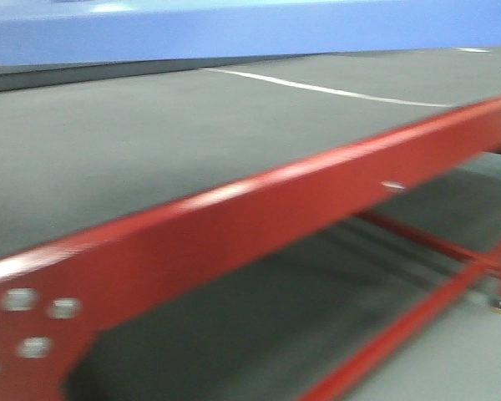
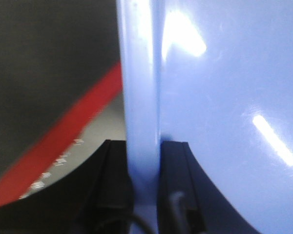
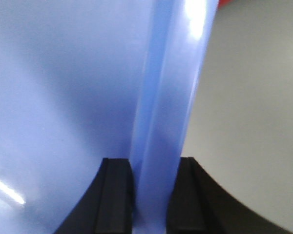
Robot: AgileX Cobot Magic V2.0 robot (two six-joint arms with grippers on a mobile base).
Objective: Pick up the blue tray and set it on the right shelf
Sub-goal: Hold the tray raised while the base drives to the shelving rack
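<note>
I am looking across a broad matte grey surface [image 1: 150, 125] with a thin white line [image 1: 317, 88] painted over it. I cannot tell whether it is tabletop or floor. The red table frame [image 1: 234, 225] is cutting diagonally through the near part of the front view. Its rail is glossy painted metal with round bolt heads [image 1: 33, 322] at the near left end.

The blue tray [image 1: 250, 29] is hanging across the far top of that view, above the frame and carried between both arms. The right shelf is not showing anywhere, so I am judging this to be the carry, with the placing not yet begun.

To do it well, I am aiming to move both arms as one and hold the tray level. It also needs to stay high enough to pass the red rail, and the rim must not be twisted. The plastic is smooth, shiny and slightly flexible-looking, so uneven pulling could let it slip.

The left pincer [image 2: 144, 146] is clamping the tray's flared rim between its black fingers [image 2: 112, 165]. The right pincer [image 3: 150, 165] is gripping the opposite rim the same way, with its dark pads [image 3: 118, 195] pressing on both faces.
</note>
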